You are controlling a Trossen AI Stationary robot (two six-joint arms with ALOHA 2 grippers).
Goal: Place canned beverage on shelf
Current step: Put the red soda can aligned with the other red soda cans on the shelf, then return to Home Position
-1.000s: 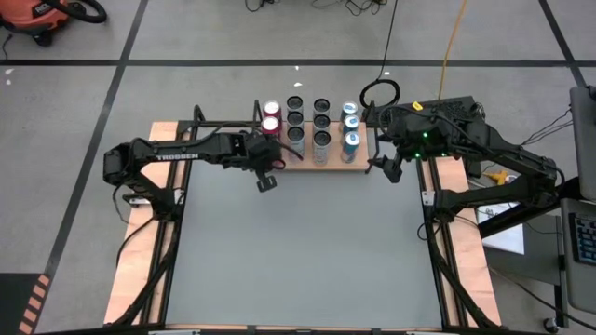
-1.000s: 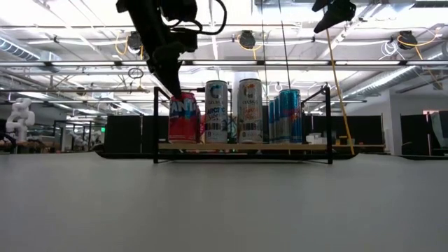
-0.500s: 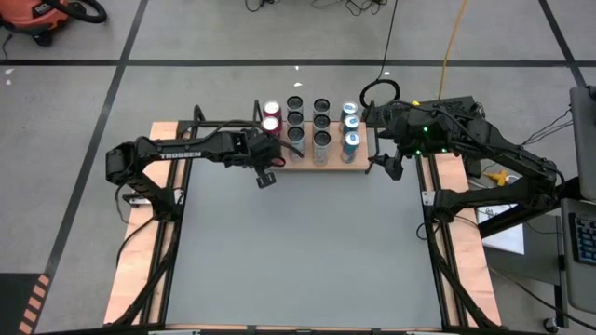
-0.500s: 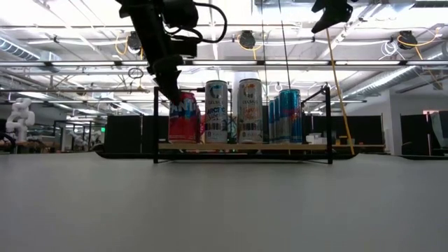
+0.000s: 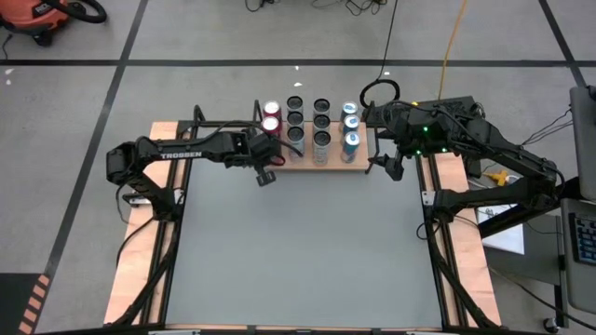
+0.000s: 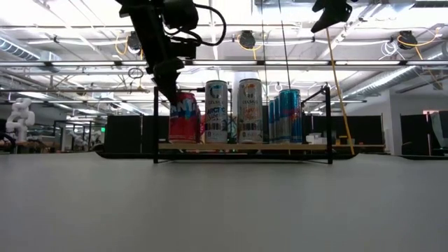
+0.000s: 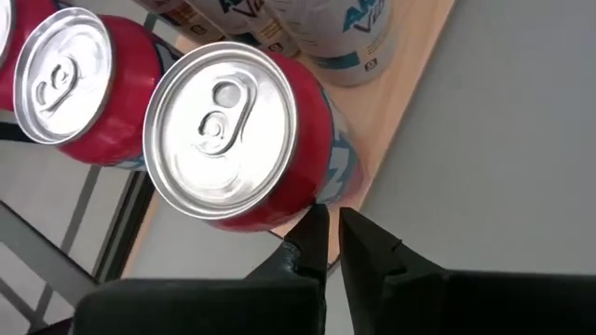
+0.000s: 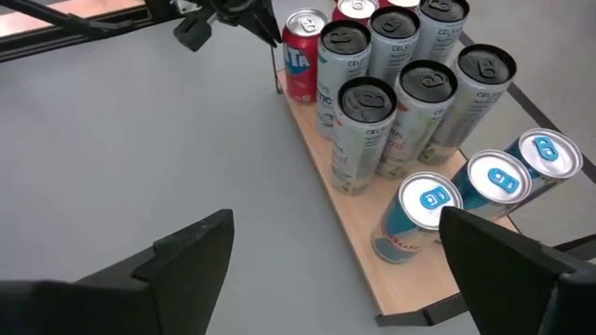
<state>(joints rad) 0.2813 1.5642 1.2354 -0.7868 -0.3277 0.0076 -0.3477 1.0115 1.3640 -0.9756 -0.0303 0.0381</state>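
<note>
We see the grey desk point(image 5: 298, 251) with the light-wood shelf point(image 5: 361, 160) at its far edge, black rod frames at both ends. On the shelf stand rows of cans: three red cans point(image 5: 271, 117) at the left end, six tall white-and-grey cans point(image 8: 365, 130) in the middle, three blue cans point(image 5: 350, 126) at the right end. The nearest red can point(image 7: 244, 140) stands upright on the shelf board, close to its front edge. The left tool point(image 7: 332, 244) sits just beside that red can's upper part, fingers clenched together, nothing between them. The right tool point(image 5: 388, 167) hangs by the shelf's right end, fingers spread wide and released, grasping nothing, well above the desk in the low view.
</note>
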